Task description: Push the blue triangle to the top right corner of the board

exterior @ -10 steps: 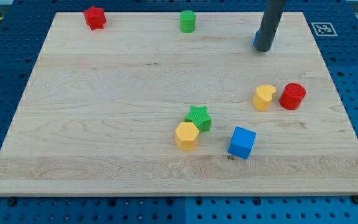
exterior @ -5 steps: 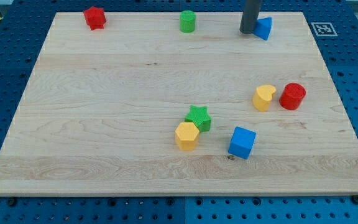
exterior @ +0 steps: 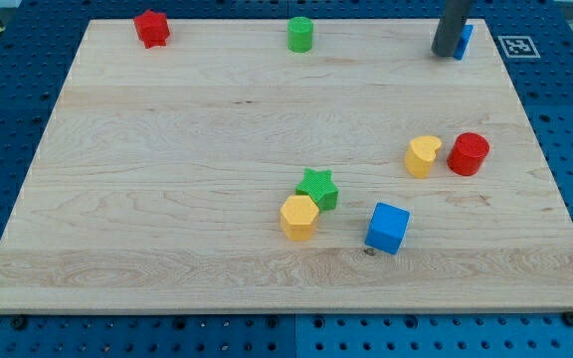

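The blue triangle (exterior: 464,40) sits near the top right corner of the wooden board (exterior: 167,199), mostly hidden behind my rod. My tip (exterior: 446,53) rests on the board touching the triangle's left side. Only the triangle's right edge shows.
A red star (exterior: 151,28) is at the top left and a green cylinder (exterior: 300,34) at the top middle. A yellow heart (exterior: 422,156) and red cylinder (exterior: 468,154) sit at the right. A green star (exterior: 317,188), yellow hexagon (exterior: 298,217) and blue cube (exterior: 387,228) lie near the bottom middle.
My tip went up and left around the blue triangle, then moved right, pushing the triangle rightward toward the top right corner. The other blocks have not moved.
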Action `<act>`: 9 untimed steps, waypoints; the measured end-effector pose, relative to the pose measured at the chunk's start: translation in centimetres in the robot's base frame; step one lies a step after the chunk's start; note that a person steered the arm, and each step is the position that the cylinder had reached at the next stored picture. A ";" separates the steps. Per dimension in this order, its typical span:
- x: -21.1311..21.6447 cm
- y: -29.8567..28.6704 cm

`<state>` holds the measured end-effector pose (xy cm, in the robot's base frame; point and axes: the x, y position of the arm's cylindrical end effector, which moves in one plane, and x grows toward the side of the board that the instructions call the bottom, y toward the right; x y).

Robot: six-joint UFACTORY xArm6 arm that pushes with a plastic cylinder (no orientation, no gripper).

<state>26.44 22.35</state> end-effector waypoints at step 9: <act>7.0 0.0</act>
